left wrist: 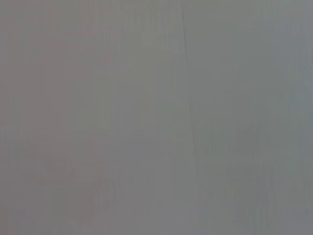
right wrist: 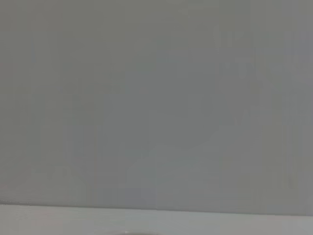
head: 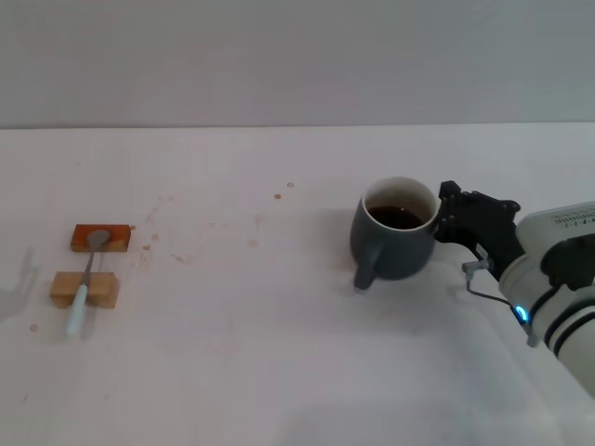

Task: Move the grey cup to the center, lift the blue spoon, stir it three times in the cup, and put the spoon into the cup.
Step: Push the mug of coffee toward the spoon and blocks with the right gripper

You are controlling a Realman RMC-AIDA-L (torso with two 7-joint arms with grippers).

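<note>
Reaching in from the right, the right gripper (head: 444, 216) touches the cup's (head: 395, 243) right wall, its grip impossible to judge, table centre lying leftward.

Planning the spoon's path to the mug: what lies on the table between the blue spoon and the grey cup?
Head view: bare white table, only faint brown stains, between the blue spoon and the grey cup. The right tool is at the cup's right side.
</note>
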